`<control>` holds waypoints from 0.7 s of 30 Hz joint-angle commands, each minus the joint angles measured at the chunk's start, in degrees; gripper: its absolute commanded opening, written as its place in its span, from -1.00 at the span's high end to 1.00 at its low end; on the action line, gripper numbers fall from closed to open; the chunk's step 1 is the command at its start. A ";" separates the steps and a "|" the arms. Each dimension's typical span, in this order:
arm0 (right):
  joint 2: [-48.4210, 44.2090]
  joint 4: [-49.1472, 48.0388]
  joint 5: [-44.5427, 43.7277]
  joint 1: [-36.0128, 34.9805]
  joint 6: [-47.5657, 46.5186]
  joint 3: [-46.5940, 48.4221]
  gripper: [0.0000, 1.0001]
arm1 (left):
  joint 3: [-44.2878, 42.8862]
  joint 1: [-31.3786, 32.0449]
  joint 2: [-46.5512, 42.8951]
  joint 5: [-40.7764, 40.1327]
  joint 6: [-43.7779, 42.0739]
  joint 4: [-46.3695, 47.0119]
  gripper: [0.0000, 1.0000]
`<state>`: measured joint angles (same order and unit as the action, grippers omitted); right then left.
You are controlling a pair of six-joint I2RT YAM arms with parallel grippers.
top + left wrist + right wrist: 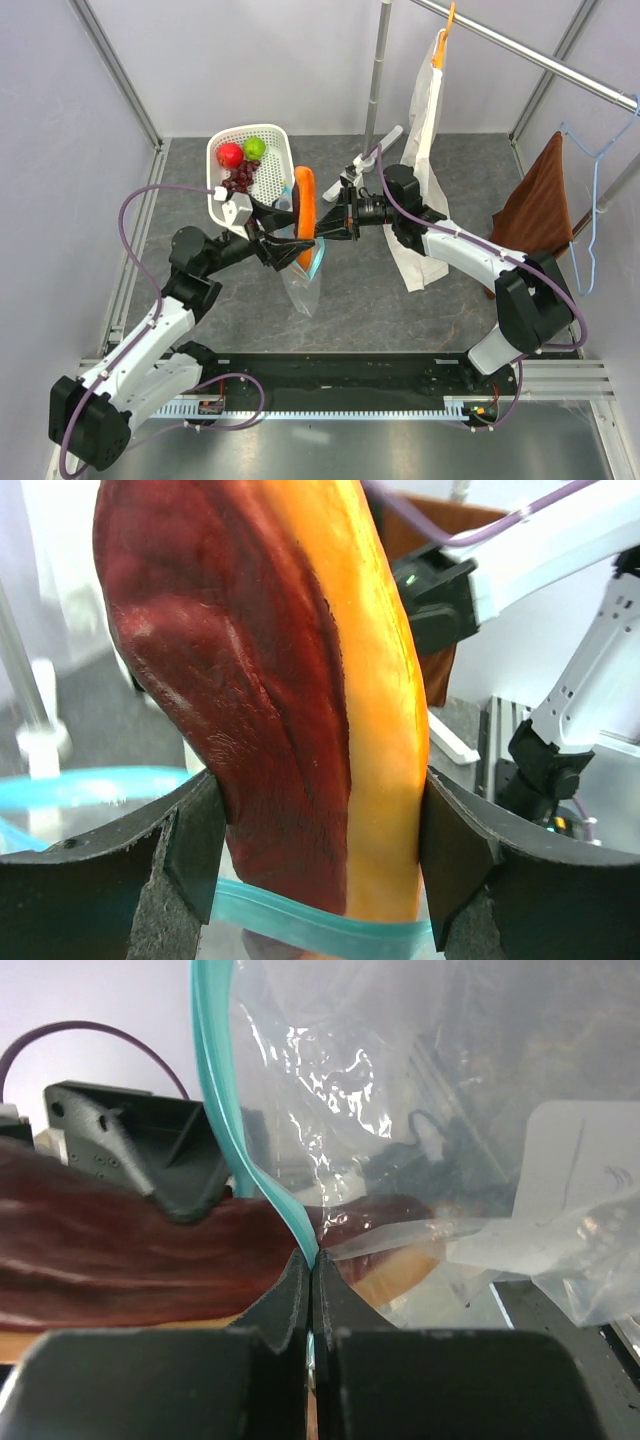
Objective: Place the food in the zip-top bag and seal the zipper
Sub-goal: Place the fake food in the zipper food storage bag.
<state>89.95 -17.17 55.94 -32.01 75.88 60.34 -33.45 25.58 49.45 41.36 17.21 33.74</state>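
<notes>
Orange-and-maroon food piece (290, 680) stands upright, clamped in my left gripper (320, 865), its lower tip just inside the zip-top bag (303, 288) hanging straight below; my right gripper (312, 1295) pinches the zipper (213, 1110).

You get bright, even, diffuse light from the top view, with only faint soft shadows on the table (400, 310) below the food. At the left wrist the food is sharp and the other arm behind it is fairly clear. At the right wrist, glare flecks the zip-top bag (400, 1080) above the food, and the right gripper (312, 1272) below it is dark.
</notes>
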 commanded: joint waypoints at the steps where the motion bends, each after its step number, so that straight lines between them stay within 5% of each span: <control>1: -1.62 -4.01 1.45 0.19 -0.55 0.66 1.00 | -4.95 0.17 -0.76 -3.13 4.14 -10.07 -0.44; 5: -1.97 -5.77 1.54 0.19 -0.38 -0.13 1.00 | -9.95 0.17 -3.39 -0.58 4.85 -22.45 -0.99; 6: -2.06 -6.29 1.54 0.19 -0.20 -0.30 1.00 | -10.92 0.17 -4.53 -1.45 4.59 -24.49 -0.99; 14: -2.50 -11.04 1.71 0.19 3.31 -1.36 1.00 | -14.97 0.17 -8.41 -15.49 6.25 -41.27 -0.97; 21: -2.59 -11.84 1.63 0.19 4.02 -1.80 1.00 | -16.30 0.17 -6.21 -28.88 2.47 -60.36 -0.44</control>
<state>89.62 -24.32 56.55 -32.01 78.87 58.54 -48.49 25.61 42.24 22.17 20.78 -12.93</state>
